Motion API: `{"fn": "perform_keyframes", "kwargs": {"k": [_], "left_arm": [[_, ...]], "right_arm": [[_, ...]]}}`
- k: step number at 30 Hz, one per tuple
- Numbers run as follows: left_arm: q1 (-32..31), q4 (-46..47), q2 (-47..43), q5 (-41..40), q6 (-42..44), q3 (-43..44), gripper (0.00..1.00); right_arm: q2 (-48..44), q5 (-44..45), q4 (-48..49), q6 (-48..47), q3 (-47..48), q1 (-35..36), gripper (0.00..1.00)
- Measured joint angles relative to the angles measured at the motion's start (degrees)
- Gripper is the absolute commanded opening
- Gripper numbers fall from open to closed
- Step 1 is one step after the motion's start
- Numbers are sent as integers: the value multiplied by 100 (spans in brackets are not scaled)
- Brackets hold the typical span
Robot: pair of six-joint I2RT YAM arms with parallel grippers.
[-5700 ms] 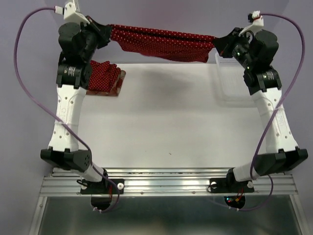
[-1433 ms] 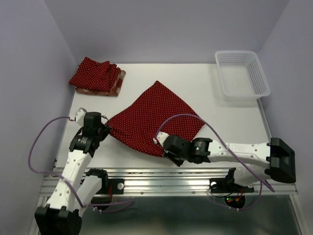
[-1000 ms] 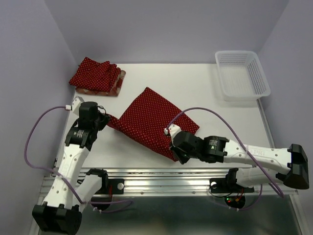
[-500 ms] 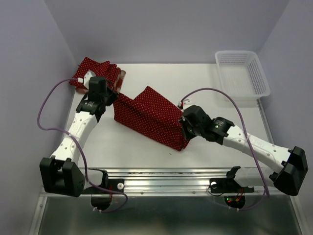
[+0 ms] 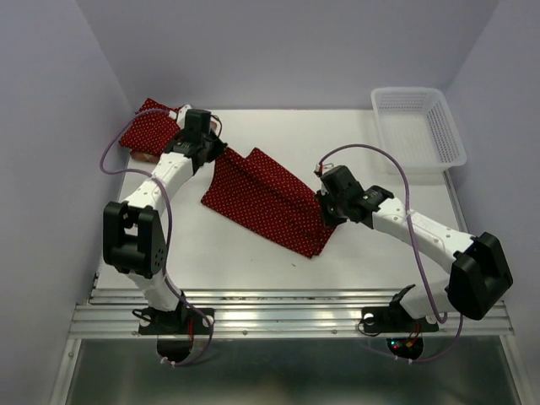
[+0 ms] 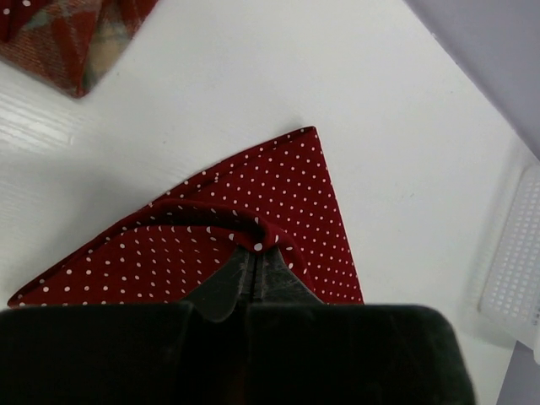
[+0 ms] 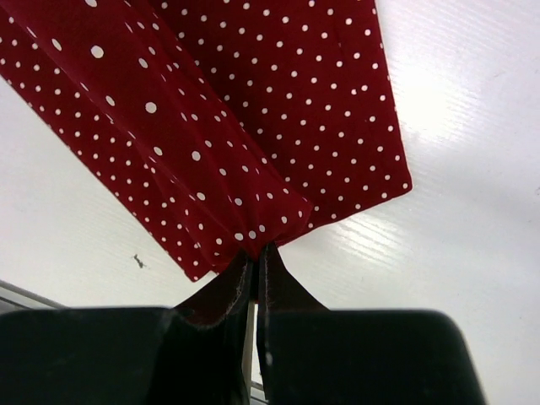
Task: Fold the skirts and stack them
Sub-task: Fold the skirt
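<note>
Far-left corner: a stacked polka-dot skirt (image 5: 152,131), dark red and folded, lies on top of a plaid skirt (image 5: 205,135). The plaid skirt's red-and-cream edge shows at the near side, and its corner shows in the left wrist view (image 6: 76,42).

Left arm: from its base at the near edge it rises to a bent elbow over the table's left side. The forearm then runs away toward the far-left corner, with the wrist just beside the stack.

Left gripper (image 5: 218,152): it points right, fingers pressed together on a pinch of cloth at the left end of the held polka-dot skirt (image 5: 270,202). The left wrist view shows the bunched hem between the tips (image 6: 253,253).

Held polka-dot skirt: it sits mid-table, running on a slant from far left to near right. Its lower layer lies flat on the white table (image 5: 253,270). The gripped edge is doubled over that layer and raised between the two grippers.

Right gripper (image 5: 326,213): it is clamped on the skirt's right end. Gathered cloth is nipped between the closed tips (image 7: 256,253), above the flat layer.

Right arm: its elbow sits low at the near right. The forearm stretches left and away across the table, with the wrist angled down toward the skirt.

Far-right corner: a white mesh basket (image 5: 408,92) stands well apart from the skirt.
</note>
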Motion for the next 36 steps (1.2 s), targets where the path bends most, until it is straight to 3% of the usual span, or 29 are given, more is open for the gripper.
{"fn": "perform_keyframes", "kwargs": {"k": [16, 20, 21, 23, 25, 26, 27, 28, 29, 30, 36], "left_arm": [[-525, -57, 2490, -85, 431, 2192, 0], [-601, -140, 2962, -74, 544, 2601, 0], [-629, -170, 3101, -55, 579, 2719, 0], [-691, -203, 3335, -35, 627, 2935, 2], [-743, -264, 3556, -31, 682, 3161, 23], [-772, -315, 3681, -31, 728, 3298, 45], [-785, -345, 3724, -35, 728, 3357, 54], [-798, -391, 3759, -42, 776, 3418, 95], [-802, -417, 3762, -52, 850, 3445, 99], [-811, -431, 3762, -63, 903, 3477, 99], [-885, -466, 3560, -195, 1156, 3523, 99]], "right_arm": [[505, -693, 164, 476, -22, -870, 1], [815, -625, 216, 566, -20, -1097, 13], [907, -575, 219, 603, -17, -1154, 27], [1016, -483, 216, 640, -9, -1200, 32], [1097, -345, 173, 662, 33, -1226, 59], [1115, -289, 151, 686, 66, -1231, 67], [1115, -208, 111, 686, 116, -1231, 71], [1113, -138, 90, 704, 168, -1231, 76], [1110, -70, 57, 702, 238, -1231, 84], [1093, 15, 55, 704, 295, -1231, 100], [546, 374, 46, 627, 372, -1231, 100]]}}
